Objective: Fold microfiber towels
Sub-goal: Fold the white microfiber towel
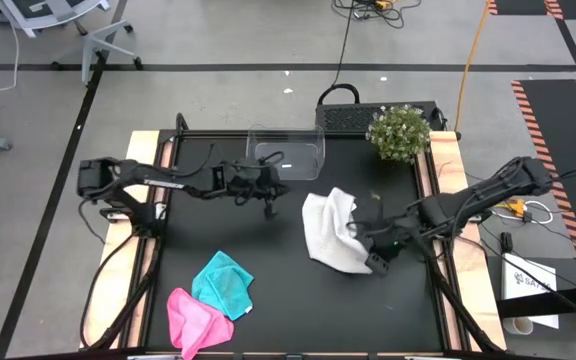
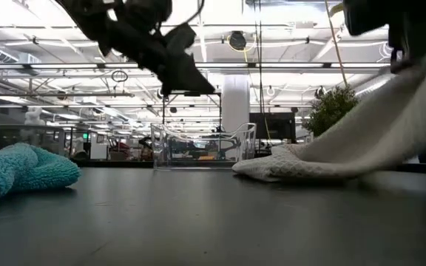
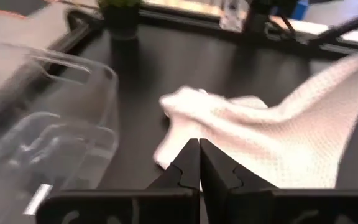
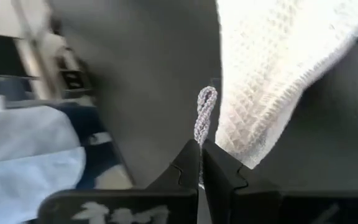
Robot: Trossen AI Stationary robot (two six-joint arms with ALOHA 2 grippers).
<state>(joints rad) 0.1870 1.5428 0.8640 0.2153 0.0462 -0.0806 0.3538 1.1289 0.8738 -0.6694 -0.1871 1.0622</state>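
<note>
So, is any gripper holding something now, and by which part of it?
The right gripper holds the white towel by its hanging loop at one edge, lifting that side. The left gripper is shut on nothing, above the table.

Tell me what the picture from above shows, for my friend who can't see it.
The right gripper, shut on the white towel, lifts one edge off the black table. The left gripper hangs shut near a clear tub. A teal towel and a pink towel lie at the front.

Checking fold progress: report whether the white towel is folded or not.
Not folded: the white towel lies rumpled, one edge lifted off the table by the right gripper.
</note>
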